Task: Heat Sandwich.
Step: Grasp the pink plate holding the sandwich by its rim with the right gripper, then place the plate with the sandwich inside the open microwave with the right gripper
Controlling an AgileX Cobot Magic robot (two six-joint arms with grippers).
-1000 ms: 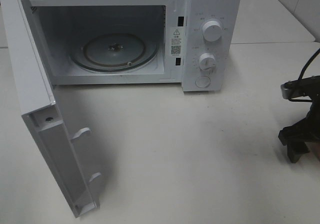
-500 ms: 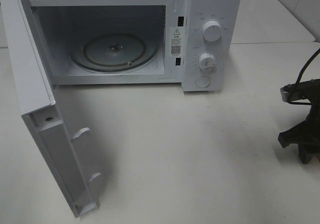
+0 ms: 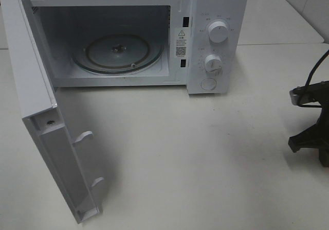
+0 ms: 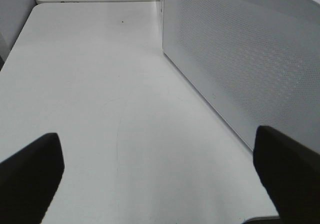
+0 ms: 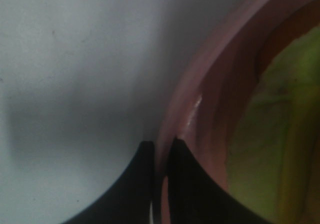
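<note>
The white microwave [image 3: 218, 9] stands at the back of the table with its door [image 3: 56, 158] swung wide open toward the front left. Its glass turntable [image 3: 118, 52] is bare. In the right wrist view, my right gripper [image 5: 161, 146] is shut on the rim of the salmon-pink plate [image 5: 200, 98]. On that plate lies the sandwich [image 5: 270, 134], a blurred yellowish patch. The exterior view shows only the right arm [image 3: 311, 132] and a sliver of the plate at the right edge; the sandwich is out of that frame. My left gripper [image 4: 157, 136] stands open over bare table beside the microwave's perforated side wall [image 4: 240, 58].
The open door juts out over the front left of the white table [image 3: 195, 153]. A black cable [image 3: 314, 68] rises from the right arm. A second table [image 3: 277, 19] sits behind at the right.
The right gripper's fingers have closed onto the plate rim. In the exterior view the right arm has shifted slightly toward the right edge. The left arm has not moved.
</note>
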